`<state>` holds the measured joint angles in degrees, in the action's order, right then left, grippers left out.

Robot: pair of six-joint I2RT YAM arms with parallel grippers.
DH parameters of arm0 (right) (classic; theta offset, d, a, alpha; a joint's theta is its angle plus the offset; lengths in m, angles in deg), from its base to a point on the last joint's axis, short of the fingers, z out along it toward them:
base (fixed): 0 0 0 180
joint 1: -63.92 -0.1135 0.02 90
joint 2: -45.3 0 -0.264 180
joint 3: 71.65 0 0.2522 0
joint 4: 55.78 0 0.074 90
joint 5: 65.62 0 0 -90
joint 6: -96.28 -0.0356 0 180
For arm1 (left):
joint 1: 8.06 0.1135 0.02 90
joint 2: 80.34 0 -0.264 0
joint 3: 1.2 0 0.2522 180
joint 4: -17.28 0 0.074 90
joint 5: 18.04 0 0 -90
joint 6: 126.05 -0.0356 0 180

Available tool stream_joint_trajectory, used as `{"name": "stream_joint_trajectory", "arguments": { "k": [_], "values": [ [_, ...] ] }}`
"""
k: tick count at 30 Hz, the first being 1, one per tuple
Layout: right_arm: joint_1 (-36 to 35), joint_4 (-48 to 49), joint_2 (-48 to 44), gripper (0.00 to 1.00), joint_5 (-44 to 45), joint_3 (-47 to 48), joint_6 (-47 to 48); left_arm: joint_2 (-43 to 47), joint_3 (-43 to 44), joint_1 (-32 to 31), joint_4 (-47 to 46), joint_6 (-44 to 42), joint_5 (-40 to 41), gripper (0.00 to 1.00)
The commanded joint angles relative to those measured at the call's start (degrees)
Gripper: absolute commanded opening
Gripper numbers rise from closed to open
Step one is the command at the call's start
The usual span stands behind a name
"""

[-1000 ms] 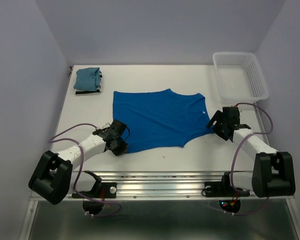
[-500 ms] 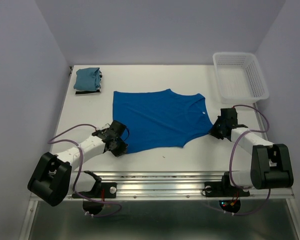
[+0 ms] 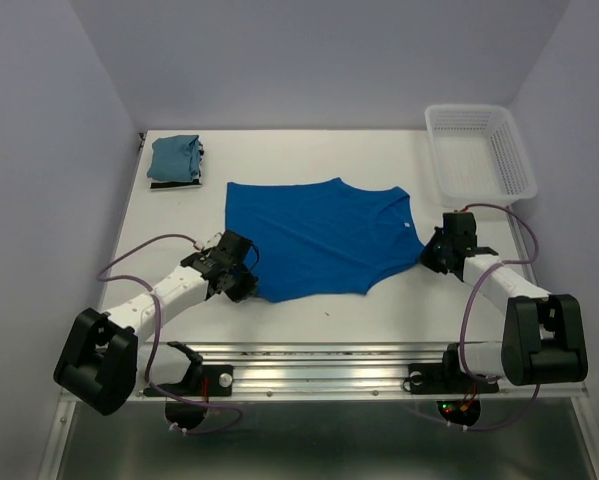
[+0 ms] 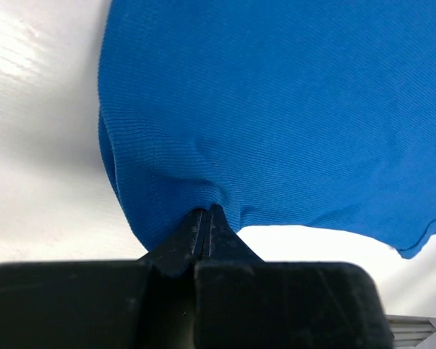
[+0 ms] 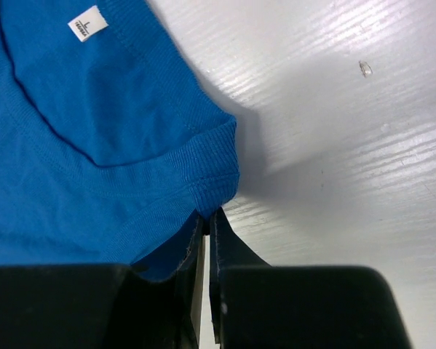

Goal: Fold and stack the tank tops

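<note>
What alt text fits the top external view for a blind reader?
A royal blue tank top lies flat on the white table, near corners pinched by the left fingers and right fingers. A folded teal top sits far left, a white basket far right.

Spread tank top [image 3: 319,238] royal blue; folded top [image 3: 174,157] teal, perhaps greyish; basket [image 3: 436,150] white

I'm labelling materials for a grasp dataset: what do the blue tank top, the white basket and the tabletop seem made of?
Blue tank top: soft, matte fine-rib knit, probably cotton jersey; ribbing and stitched hem show. White basket: likely moulded plastic, open lattice walls. Tabletop: hard, glossy white, streaked; laminate or painted wood.
</note>
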<state>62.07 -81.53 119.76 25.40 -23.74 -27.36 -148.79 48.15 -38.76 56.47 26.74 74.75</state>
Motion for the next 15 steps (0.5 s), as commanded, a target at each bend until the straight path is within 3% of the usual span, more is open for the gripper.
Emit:
{"name": "stream_joint_trajectory", "arguments": {
  "k": [1,15],
  "values": [
    [0.4,-0.1,-1.3,0.01,-0.6,3.3,1.7,0.9,3.1,1.2,0.0,-3.1,-0.9,0.00],
    [0.4,-3.5,0.6,0.01,-3.7,11.3,2.7,1.2,9.5,7.1,0.1,-8.9,-4.9,0.00]
  ]
}}
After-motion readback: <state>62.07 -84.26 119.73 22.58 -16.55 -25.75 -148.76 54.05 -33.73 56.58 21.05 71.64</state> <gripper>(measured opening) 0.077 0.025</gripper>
